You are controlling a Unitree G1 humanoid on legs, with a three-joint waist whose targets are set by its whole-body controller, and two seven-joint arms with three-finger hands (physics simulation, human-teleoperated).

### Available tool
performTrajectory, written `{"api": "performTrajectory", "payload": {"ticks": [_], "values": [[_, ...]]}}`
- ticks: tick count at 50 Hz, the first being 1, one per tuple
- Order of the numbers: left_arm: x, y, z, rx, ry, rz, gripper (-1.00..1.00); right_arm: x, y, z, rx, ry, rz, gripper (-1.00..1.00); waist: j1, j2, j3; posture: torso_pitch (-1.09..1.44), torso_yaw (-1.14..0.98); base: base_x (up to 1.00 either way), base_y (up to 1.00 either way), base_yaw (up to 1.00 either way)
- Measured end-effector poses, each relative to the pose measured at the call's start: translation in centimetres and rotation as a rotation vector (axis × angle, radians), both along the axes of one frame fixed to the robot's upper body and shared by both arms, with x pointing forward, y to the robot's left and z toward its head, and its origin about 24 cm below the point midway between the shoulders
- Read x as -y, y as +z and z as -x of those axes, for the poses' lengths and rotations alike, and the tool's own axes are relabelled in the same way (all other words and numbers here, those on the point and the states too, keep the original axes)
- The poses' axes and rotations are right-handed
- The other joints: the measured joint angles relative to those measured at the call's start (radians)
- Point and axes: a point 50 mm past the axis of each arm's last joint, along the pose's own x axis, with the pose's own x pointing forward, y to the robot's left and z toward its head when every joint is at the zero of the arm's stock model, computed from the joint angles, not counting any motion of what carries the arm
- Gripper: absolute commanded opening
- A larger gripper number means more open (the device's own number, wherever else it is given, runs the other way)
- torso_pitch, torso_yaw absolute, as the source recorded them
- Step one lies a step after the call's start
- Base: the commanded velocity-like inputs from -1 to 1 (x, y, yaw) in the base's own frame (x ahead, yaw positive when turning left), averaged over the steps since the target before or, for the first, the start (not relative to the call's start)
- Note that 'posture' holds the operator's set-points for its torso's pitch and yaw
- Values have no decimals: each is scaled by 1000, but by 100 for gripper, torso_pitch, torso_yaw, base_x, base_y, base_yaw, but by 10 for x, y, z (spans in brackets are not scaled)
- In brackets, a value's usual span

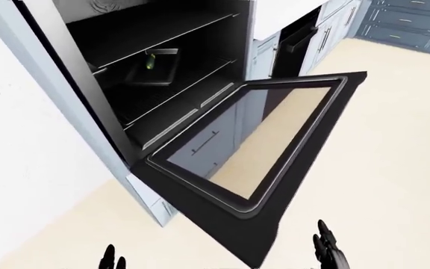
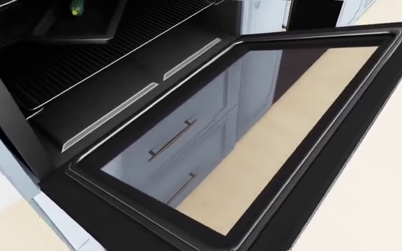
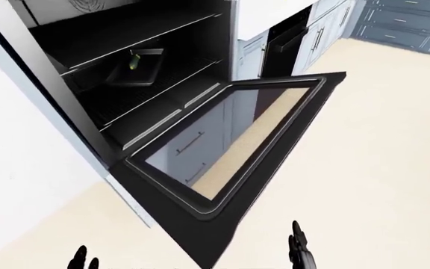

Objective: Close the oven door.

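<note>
One oven door hangs open; two hands, grip seemingly unreadable, touch nothing.

Home kitchen, simulator render. Built-in oven set in white wall, door dropped open, racks inside with dark baking tray holding something green, likely a vegetable. Blue-grey cabinets with bar handles at top right, pale beige floor.
</note>
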Motion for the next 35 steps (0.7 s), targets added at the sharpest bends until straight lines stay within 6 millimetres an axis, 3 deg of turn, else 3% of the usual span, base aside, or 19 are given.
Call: {"api": "performTrajectory", "payload": {"ticks": [2,7,17,18,20,23,25,29,31,35], "values": [[-1,0,1,-1,2,-1,100,0,0,1,-3,2,0,100,3,47,-6,0,0,0,26,0],[-8,1,2,-4,28,-12,100,-13,-4,0,-17,41,-31,100,24,26,-8,0,0,0,26,0],[-5,1,2,-3,15,-7,100,-5,-1,0,1,13,-13,100,10,-99,0,0,0,0,26,0],[-3,0,2,0,16,-5,100,-4,-1,-1,1,15,-11,100,7,-103,-3,0,0,0,26,0],[5,-2,1,-6,2,14,100,-1,0,0,-3,4,-6,100,-3,-81,1,0,0,0,27,0],[9,-4,3,-18,-14,22,100,-1,-2,3,-14,-3,-10,100,-6,-83,-11,0,0,0,27,0],[6,-3,3,-13,-12,15,100,-1,-1,2,-7,2,-9,100,-2,-66,-8,0,0,0,26,0],[1,0,1,3,1,-1,100,-1,0,1,0,3,-6,100,0,-4,1,0,0,0,27,0],[0,0,1,4,4,-4,100,-1,-1,1,-2,4,-6,100,3,42,-5,0,0,0,26,0],[-6,2,3,2,30,-16,100,-13,-4,-1,-11,39,-39,100,24,29,-6,0,0,0,26,0]]}}
